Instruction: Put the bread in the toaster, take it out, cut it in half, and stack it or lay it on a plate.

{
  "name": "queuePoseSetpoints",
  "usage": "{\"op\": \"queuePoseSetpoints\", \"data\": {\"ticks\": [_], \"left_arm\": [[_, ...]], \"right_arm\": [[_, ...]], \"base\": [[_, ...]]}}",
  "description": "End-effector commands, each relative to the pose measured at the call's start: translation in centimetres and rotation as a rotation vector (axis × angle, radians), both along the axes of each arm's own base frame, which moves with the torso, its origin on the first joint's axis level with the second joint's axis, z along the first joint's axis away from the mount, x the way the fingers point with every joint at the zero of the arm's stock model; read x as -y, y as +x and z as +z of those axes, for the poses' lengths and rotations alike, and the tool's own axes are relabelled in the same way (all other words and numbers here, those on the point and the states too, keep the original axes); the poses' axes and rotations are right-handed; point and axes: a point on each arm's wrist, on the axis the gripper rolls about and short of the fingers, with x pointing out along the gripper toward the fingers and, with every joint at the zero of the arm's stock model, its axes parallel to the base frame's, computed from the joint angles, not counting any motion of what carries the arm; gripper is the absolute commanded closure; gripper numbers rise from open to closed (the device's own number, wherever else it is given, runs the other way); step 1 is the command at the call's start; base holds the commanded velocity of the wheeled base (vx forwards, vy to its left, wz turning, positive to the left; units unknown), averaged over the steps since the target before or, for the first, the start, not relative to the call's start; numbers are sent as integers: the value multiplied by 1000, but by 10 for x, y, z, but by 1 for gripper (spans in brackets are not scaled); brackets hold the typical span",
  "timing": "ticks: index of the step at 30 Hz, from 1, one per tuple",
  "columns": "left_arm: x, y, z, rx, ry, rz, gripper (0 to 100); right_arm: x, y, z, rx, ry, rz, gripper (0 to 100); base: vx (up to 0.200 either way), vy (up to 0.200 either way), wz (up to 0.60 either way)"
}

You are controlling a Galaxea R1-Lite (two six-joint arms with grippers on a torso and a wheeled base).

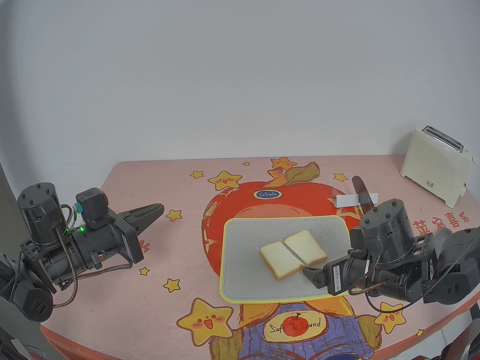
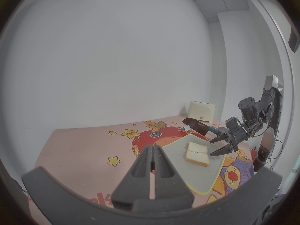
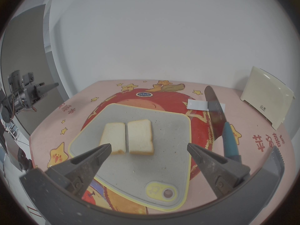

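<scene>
Table (image 1: 150,186) is carrying 5 kinds of thing. 2 bread halves (image 1: 280,260) are lying side by side on 1 grey cutting board (image 1: 240,273). 1 knife (image 1: 362,193) is lying at the board's 2 o'clock, crossing 1 white strip (image 1: 347,200). 1 cream toaster (image 1: 435,168) is standing further out, also toward 2 o'clock.

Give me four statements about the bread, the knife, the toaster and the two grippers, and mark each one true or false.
1. The bread lies in two halves side by side on the cutting board. True.
2. The right gripper holds the knife. False: its jaws are open and empty, and the knife lies on the table beside the board.
3. The left gripper has its jaws shut. True.
4. A slice sticks out of the toaster. False: nothing sticks out of it.
</scene>
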Motion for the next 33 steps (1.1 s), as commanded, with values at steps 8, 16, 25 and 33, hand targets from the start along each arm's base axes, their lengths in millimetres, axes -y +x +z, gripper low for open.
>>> {"op": "queuePoseSetpoints", "data": {"ticks": [8, 16, 25, 33], "left_arm": [[0, 0, 0, 0, 1, -2, 100], [0, 0, 0, 0, 1, -2, 100], [0, 0, 0, 0, 1, -2, 100], [0, 0, 0, 0, 1, -2, 100]], "right_arm": [[-1, 5, -2, 1, -7, -14, 0], [-2, 8, -4, 4, -23, -29, 0], [-1, 10, -4, 19, -38, -56, 0], [-5, 10, -6, 15, -42, -49, 0]], "base": [[0, 0, 0], [0, 0, 0], [0, 0, 0], [0, 0, 0]]}}
